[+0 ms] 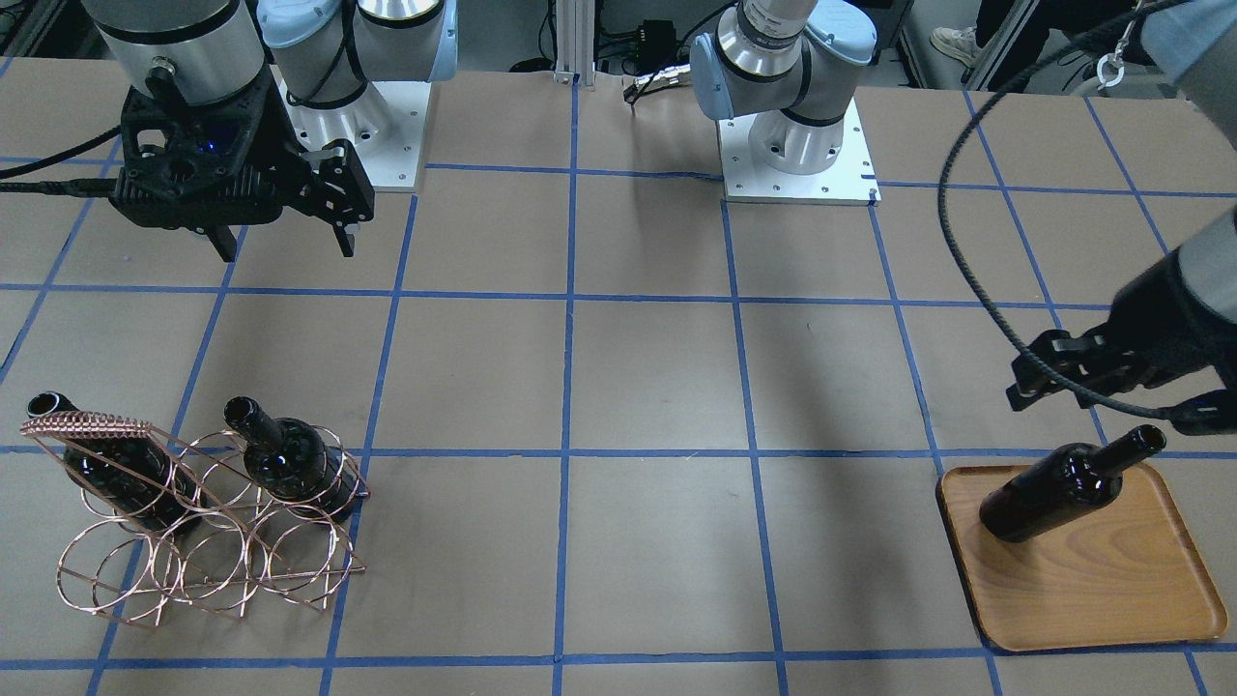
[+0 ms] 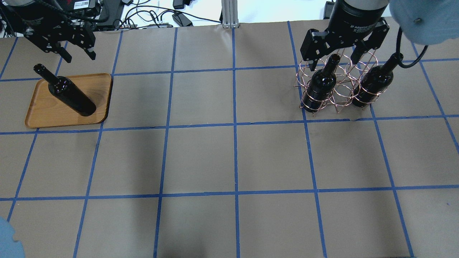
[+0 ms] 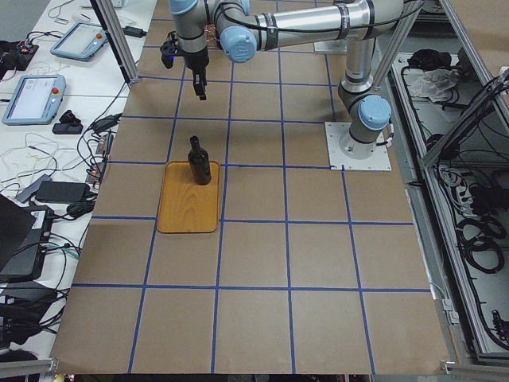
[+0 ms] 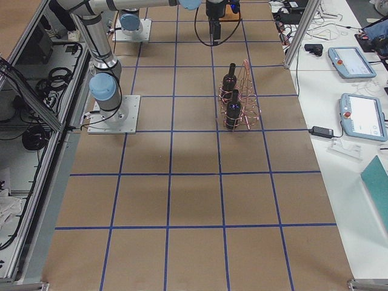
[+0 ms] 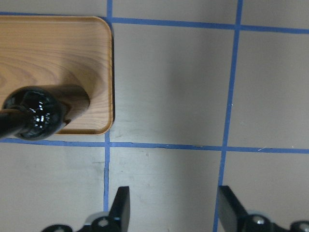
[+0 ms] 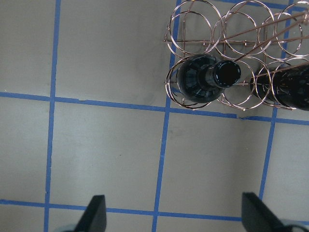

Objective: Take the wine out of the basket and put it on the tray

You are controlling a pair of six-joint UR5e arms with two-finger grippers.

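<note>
One glossy near-black glass wine bottle [image 2: 70, 95] stands upright on the flat light-brown wooden tray [image 2: 43, 116]. The tray lies well apart from the copper-coloured wire basket [image 1: 193, 565], at the opposite end of the table [image 2: 233, 161]. Two bottles of the same kind stand upright in the basket's ring loops. The corner bottle [image 6: 205, 82] is at the end of the basket nearest my right end effector [image 1: 287, 249], and the second bottle [image 6: 294, 84] is further along the same side of the basket.

My right end effector hangs raised beside the basket, on my base's side of it, with its fingers spread wide and nothing between them. My left end effector [image 5: 175, 210] is far from the basket, over bare table just beside the tray, and it too is spread and empty.

I judge the corner bottle to be my next pick. It is glass, so rigid, breakable and fairly heavy, and its glossy surface will be slippery. I would clamp the long neck just under the mouth, where the lip can stop it sliding down. The wire basket looks light and may rise with the bottle, so the lift should go straight up until the base is out of its ring.
</note>
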